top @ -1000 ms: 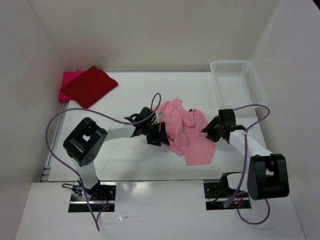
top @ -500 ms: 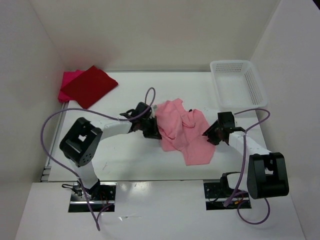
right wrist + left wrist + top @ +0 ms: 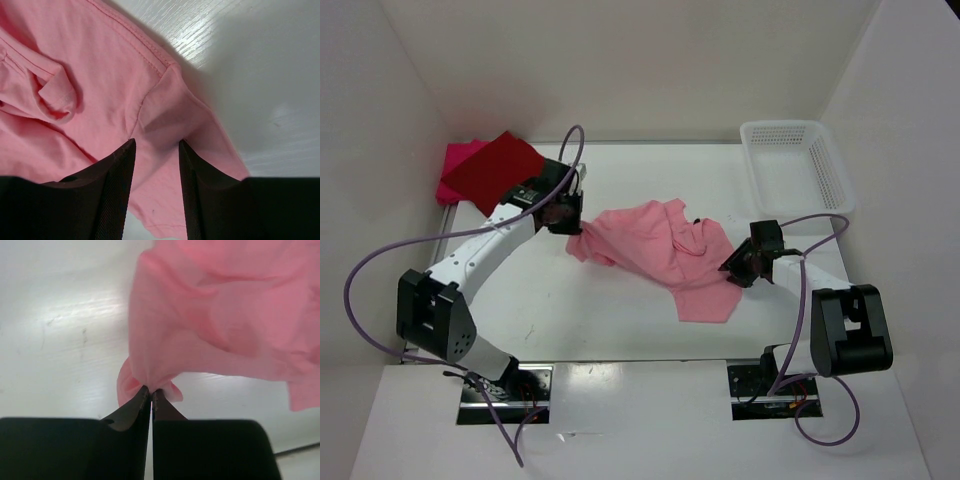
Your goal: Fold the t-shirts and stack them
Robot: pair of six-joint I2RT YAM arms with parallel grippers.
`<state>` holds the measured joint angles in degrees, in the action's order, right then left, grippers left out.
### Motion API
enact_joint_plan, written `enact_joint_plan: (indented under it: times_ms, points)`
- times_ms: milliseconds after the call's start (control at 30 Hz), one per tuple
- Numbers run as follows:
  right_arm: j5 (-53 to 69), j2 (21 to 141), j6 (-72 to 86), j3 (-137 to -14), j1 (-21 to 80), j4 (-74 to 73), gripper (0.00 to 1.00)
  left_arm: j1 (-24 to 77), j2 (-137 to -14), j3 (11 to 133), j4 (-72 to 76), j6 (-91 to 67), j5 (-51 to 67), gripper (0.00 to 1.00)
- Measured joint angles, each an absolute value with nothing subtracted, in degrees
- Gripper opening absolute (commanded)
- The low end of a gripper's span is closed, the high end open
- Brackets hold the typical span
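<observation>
A light salmon-pink t-shirt lies rumpled and stretched out across the middle of the table. My left gripper is shut on a pinch of its left edge, and the cloth trails away from the fingertips. At the shirt's right side my right gripper stands open, its two fingers straddling the pink fabric near a seam, not closed on it. A dark red t-shirt lies folded at the back left on top of a bright magenta-pink t-shirt.
A white mesh basket stands at the back right corner. White walls close in the table on the left, back and right. Purple cables loop from both arms over the table.
The left gripper closed on the shirt's left edge and pulled it toward the back left, spreading the shirt out. The right gripper lowered a little onto the shirt's right side.
</observation>
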<state>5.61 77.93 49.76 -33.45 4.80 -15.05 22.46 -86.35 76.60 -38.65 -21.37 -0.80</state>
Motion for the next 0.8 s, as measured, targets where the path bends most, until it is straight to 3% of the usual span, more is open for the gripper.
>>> enact_joint_plan:
  times_ms: [100, 133, 167, 200, 300, 400, 500, 600, 633, 667, 700, 733, 800]
  points:
    - [5.8, 77.9, 49.4, -33.5, 4.9, -14.9, 0.46, 20.0, -88.1, 73.1, -40.0, -21.0, -4.7, 0.21]
    - [5.9, 77.9, 49.3, -33.5, 4.9, -14.9, 0.46, 18.5, -89.2, 71.9, -39.6, -21.0, -4.6, 0.35]
    - [5.9, 77.9, 49.1, -33.5, 4.9, -14.9, 0.46, 16.8, -90.4, 70.8, -39.3, -20.9, -4.7, 0.62]
    - [6.0, 77.9, 48.9, -33.5, 4.9, -15.0, 0.46, 15.5, -91.4, 69.6, -39.0, -20.8, -4.6, 0.69]
    - [6.0, 77.8, 48.5, -33.6, 4.9, -15.2, 0.46, 12.5, -91.8, 65.6, -37.8, -21.5, -3.3, 0.88]
    - [6.0, 77.3, 48.3, -33.6, 5.0, -15.5, 0.46, 11.4, -89.7, 62.1, -36.2, -21.7, -0.7, 0.96]
    - [6.1, 76.9, 48.1, -33.6, 5.3, -15.6, 0.46, 10.5, -87.5, 59.7, -35.0, -22.6, 1.2, 0.95]
    - [6.3, 76.7, 48.1, -33.6, 5.5, -15.6, 0.46, 9.8, -85.4, 56.6, -33.5, -24.3, 1.9, 0.77]
    - [6.3, 76.6, 48.1, -33.6, 5.7, -15.7, 0.37, 9.7, -83.9, 55.1, -33.3, -25.3, 2.0, 0.70]
    - [6.3, 76.4, 47.8, -33.6, 5.8, -15.7, 0.32, 9.6, -82.1, 53.7, -33.5, -26.6, 1.9, 0.60]
    - [6.4, 76.0, 47.7, -33.6, 5.9, -15.7, 0.28, 9.4, -80.0, 52.7, -33.8, -27.9, 1.8, 0.38]
    - [6.4, 75.8, 47.7, -33.6, 6.0, -15.8, 0.18, 9.2, -76.9, 51.5, -33.6, -30.6, 2.2, 0.24]
    - [6.4, 75.2, 47.6, -33.7, 6.2, -15.9, 0.10, 7.6, -69.6, 48.2, -31.3, -35.5, 4.2, 0.08]
